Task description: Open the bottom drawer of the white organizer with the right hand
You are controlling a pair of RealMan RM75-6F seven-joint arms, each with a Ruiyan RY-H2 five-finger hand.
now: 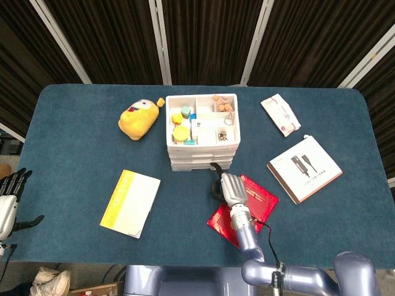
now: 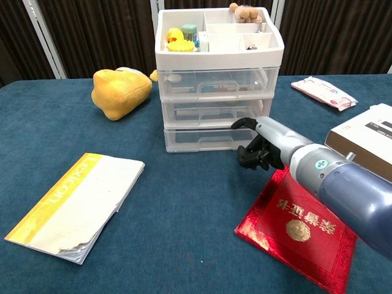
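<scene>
The white organizer (image 1: 200, 132) (image 2: 217, 79) stands mid-table, its three drawers closed and its top tray holding small items. Its bottom drawer (image 2: 199, 139) (image 1: 191, 166) sits flush with the two above. My right hand (image 1: 228, 186) (image 2: 266, 147) hovers just in front of the organizer's lower right corner, over a red booklet. Most fingers are curled in, holding nothing, and one finger reaches up toward the drawer fronts; whether it touches them cannot be told. At the far left edge of the head view, off the table, my left hand (image 1: 9, 194) has its fingers spread.
A yellow plush toy (image 1: 139, 118) (image 2: 119, 90) lies left of the organizer. A yellow-and-white booklet (image 1: 131, 202) (image 2: 76, 202) lies front left. The red booklet (image 1: 260, 200) (image 2: 300, 233), a white box (image 1: 303, 168) and a tissue packet (image 1: 281, 115) lie to the right.
</scene>
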